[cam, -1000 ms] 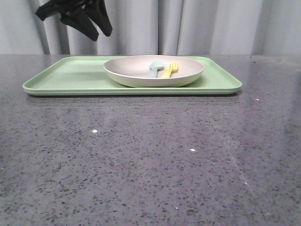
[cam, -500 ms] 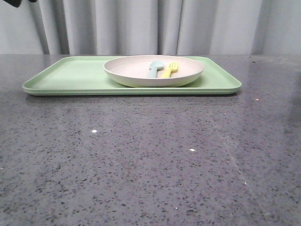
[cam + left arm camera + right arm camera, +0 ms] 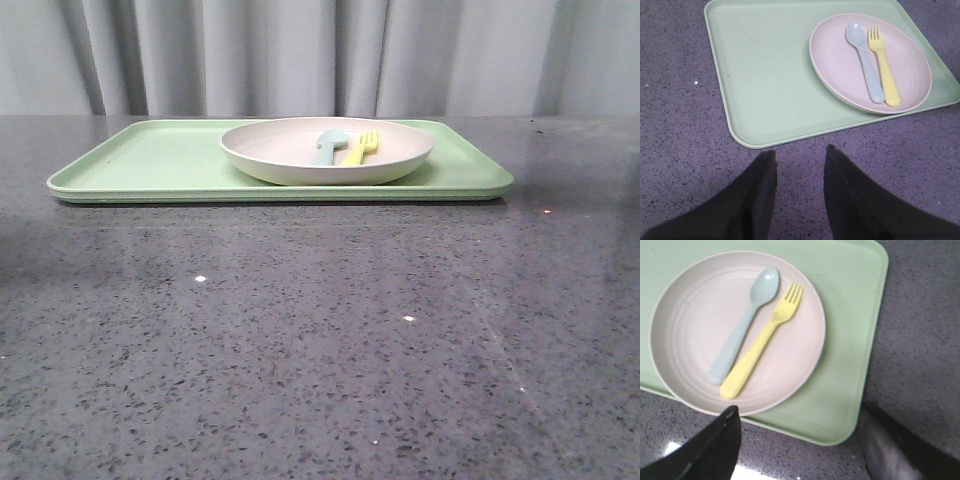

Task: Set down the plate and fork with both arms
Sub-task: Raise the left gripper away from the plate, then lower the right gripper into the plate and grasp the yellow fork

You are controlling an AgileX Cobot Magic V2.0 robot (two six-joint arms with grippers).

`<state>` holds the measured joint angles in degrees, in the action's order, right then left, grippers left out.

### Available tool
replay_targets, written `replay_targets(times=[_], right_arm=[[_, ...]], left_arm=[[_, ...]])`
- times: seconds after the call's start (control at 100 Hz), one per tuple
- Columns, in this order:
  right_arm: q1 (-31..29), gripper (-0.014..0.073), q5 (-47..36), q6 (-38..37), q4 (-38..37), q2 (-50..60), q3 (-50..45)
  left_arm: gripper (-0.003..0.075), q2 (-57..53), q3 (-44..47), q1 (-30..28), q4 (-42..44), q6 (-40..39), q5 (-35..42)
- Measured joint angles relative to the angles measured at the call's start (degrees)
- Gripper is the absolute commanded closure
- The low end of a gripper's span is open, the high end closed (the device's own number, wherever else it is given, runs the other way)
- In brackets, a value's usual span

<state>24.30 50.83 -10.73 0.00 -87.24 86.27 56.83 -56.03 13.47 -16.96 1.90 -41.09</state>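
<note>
Plate (image 3: 327, 150) sits on the tray (image 3: 150, 165), toward its right end; fork (image 3: 361, 147) lies in the plate w/ a spoon (image 3: 329, 146) just beside it, touching or not I can't tell; left gripper (image 3: 799, 175) hangs released over the table (image 3: 320, 330) near the tray's edge, nothing btwn its fingers; right gripper (image 3: 800, 450) is near the tray's corner, likely released, holding nothing. Risks, as I judge: fingers pinching spoon along w/ fork since they lie so close; lifting the plate first could tip both utensils out.
</note>
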Motion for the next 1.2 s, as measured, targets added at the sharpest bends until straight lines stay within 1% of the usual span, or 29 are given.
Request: replay_targets(times=[0.24,0.47,0.59,1.03,1.2], right_arm=[[0.1,0.0083,3.71,-0.14,5.01,-10.42,10.81],[0.23,0.0083,8.04,-1.77,5.88,-20.21,20.01],[0.23,0.0083,10.24,-3.12,5.94,-24.18,23.29],[2.23,0.0083,10.28,-5.23,6.08,-30.77,25.14],[2.23,0.0083,10.01,-5.56,5.1,-31.34,25.14]], left_arm=[[0.0479,-0.42,0.0,0.0,0.0,0.0,0.03],[0.0479,-0.42,0.0,0.0,0.0,0.0,0.13],[0.0478,-0.42,0.0,0.0,0.0,0.0,0.13],[0.0478,-0.42,0.0,0.0,0.0,0.0,0.75],[0.0478,-0.42,0.0,0.0,0.0,0.0,0.89]])
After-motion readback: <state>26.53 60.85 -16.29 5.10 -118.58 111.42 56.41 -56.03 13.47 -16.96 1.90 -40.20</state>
